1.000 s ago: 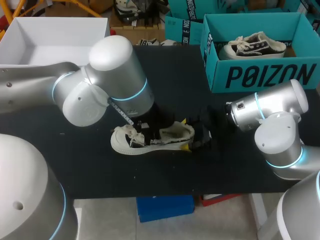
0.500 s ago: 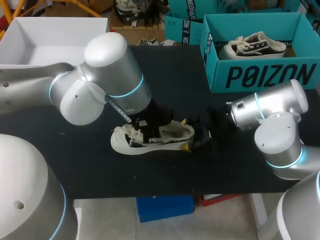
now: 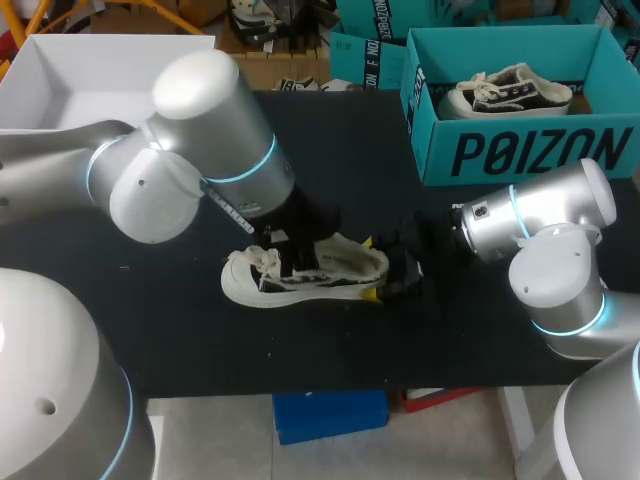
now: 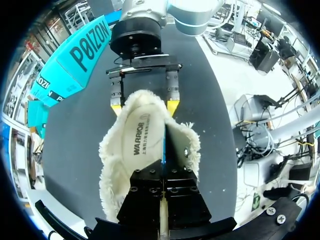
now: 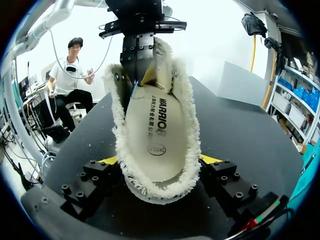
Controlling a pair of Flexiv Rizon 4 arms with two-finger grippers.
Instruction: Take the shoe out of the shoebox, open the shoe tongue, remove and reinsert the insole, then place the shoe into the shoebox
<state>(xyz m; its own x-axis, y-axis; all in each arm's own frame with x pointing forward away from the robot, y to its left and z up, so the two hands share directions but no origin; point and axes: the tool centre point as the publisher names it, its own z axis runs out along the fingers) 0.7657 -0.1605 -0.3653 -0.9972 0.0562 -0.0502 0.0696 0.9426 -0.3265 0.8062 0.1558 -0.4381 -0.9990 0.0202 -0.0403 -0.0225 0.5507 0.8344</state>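
Right gripper [image 5: 159, 161] clamped on shoe [image 3: 242, 285] heel; left gripper [image 4: 164, 172] fingers together, pinching insole [image 4: 141, 137] edge

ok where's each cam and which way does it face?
Head: fixed above and behind robot, looking down on table; left arm, right arm show.
Left wrist: on left arm, facing along left end effector into shoe.
Right wrist: on right arm, facing over right end effector at shoe's heel.
Shared: both wrist views show shoe and the opposite end effector.

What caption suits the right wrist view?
Right gripper clamps the heel of the fleece-lined shoe on the table while the left gripper pinches near its tongue.
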